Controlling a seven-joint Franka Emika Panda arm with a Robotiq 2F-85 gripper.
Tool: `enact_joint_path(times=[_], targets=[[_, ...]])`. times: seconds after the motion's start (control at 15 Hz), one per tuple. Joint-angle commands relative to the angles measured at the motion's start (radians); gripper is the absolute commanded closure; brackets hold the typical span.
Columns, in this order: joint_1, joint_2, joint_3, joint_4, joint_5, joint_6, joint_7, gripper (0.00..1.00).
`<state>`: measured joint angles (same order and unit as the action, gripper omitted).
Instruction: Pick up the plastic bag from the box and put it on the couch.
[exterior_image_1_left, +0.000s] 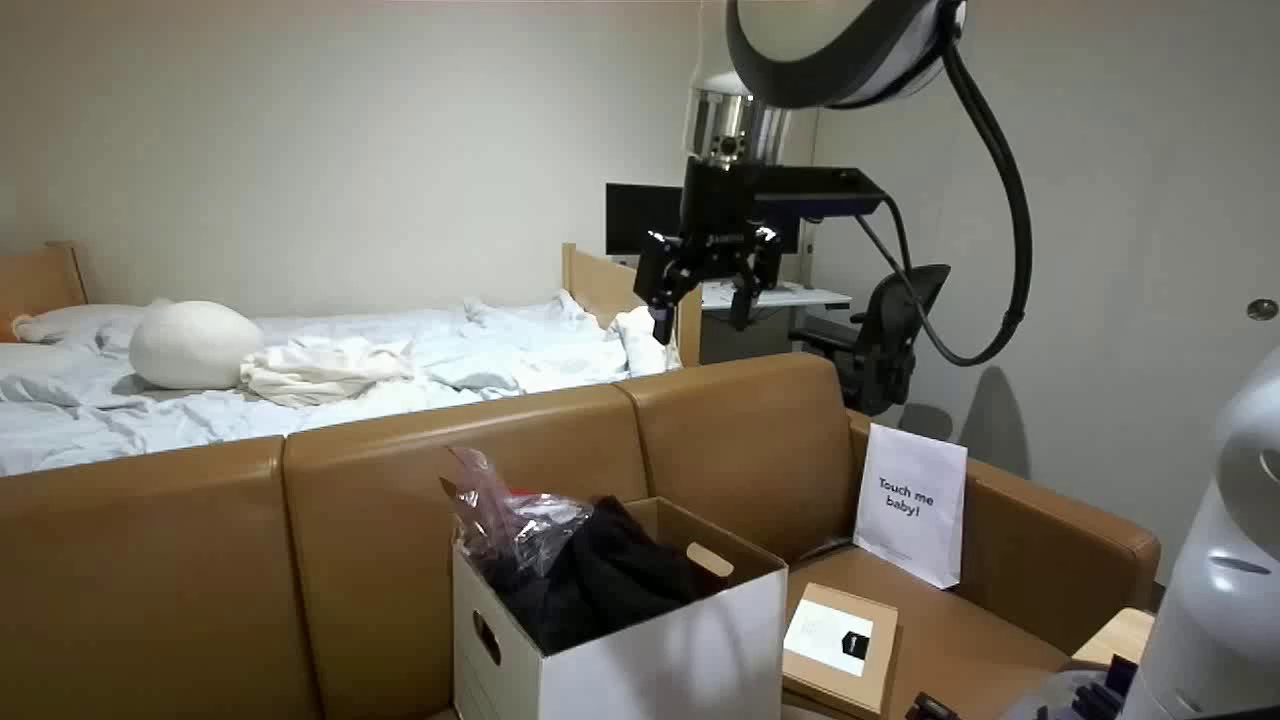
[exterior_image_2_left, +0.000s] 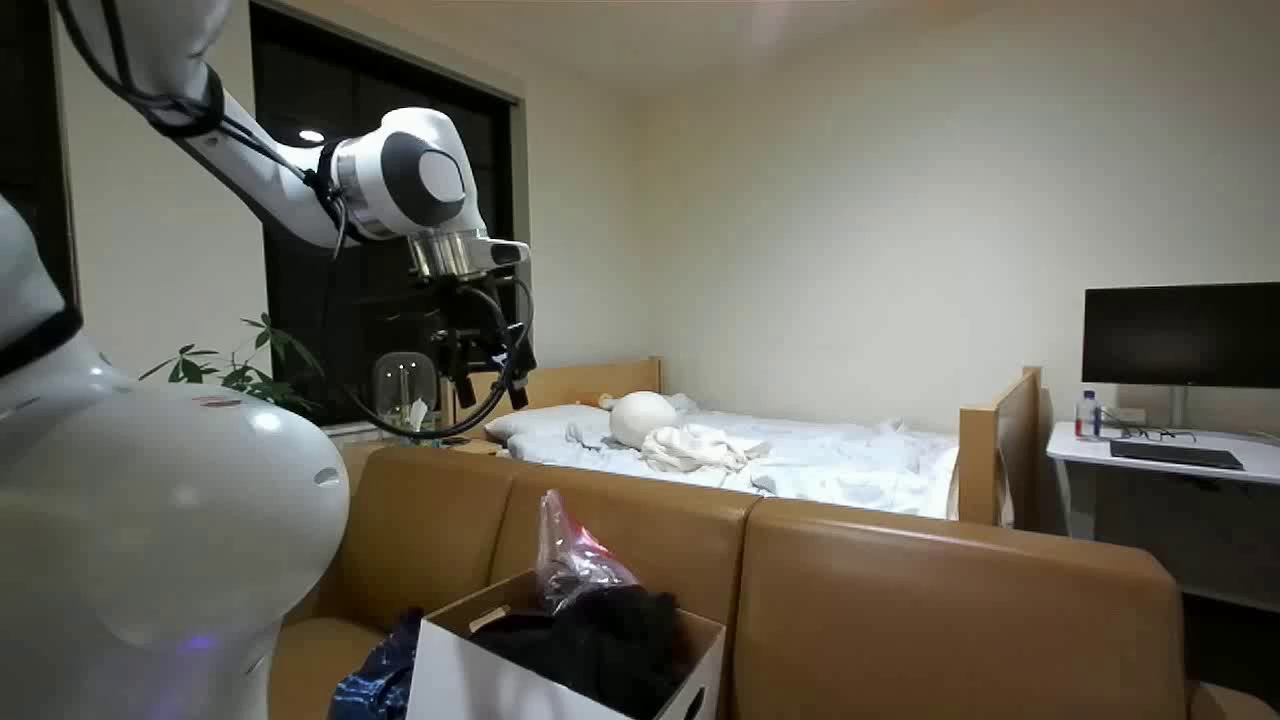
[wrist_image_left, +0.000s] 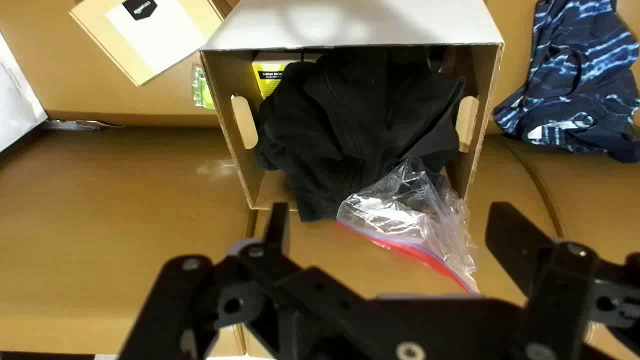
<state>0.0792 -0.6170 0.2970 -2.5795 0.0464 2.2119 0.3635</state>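
Note:
The clear plastic bag (exterior_image_1_left: 490, 510) with a red zip edge sticks up out of the white cardboard box (exterior_image_1_left: 660, 660), at its couch-back side. It also shows in an exterior view (exterior_image_2_left: 575, 555) and in the wrist view (wrist_image_left: 405, 215), where its red edge hangs past the box rim. The bag lies against black cloth (wrist_image_left: 350, 115) inside the box. The box stands on the seat of the brown couch (exterior_image_1_left: 460, 440). My gripper (exterior_image_1_left: 701, 322) is open and empty, well above the couch back and box. In the wrist view the bag shows between the spread fingers, farther down.
A flat cardboard package (exterior_image_1_left: 840, 665) and a white paper bag (exterior_image_1_left: 910, 505) are on the couch beside the box. Dark blue patterned cloth (wrist_image_left: 575, 85) lies on the box's other side. The couch back rises behind the box, with a bed (exterior_image_1_left: 480, 345) beyond.

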Motion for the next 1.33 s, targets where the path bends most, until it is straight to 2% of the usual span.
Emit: enact_joint_path(times=[0.0, 0.47, 0.53, 0.6, 0.67, 0.73, 1.07, 1.2, 1.27], targets=[[0.012, 0.002, -0.011, 0.002, -0.009, -0.003, 0.006, 0.00], [0.012, 0.002, -0.011, 0.002, -0.009, -0.003, 0.006, 0.00], [-0.007, 0.041, 0.005, 0.046, -0.039, -0.029, 0.017, 0.00], [-0.027, 0.139, 0.020, 0.136, -0.088, -0.066, -0.004, 0.00], [-0.047, 0.217, 0.040, 0.209, -0.085, -0.095, -0.030, 0.00], [-0.044, 0.253, 0.053, 0.255, -0.087, -0.138, -0.065, 0.00], [-0.073, 0.552, 0.146, 0.560, -0.289, -0.275, -0.078, 0.00], [-0.057, 0.683, 0.173, 0.665, -0.387, -0.336, -0.049, 0.00], [0.035, 0.750, 0.106, 0.704, -0.432, -0.370, -0.015, 0.00]])
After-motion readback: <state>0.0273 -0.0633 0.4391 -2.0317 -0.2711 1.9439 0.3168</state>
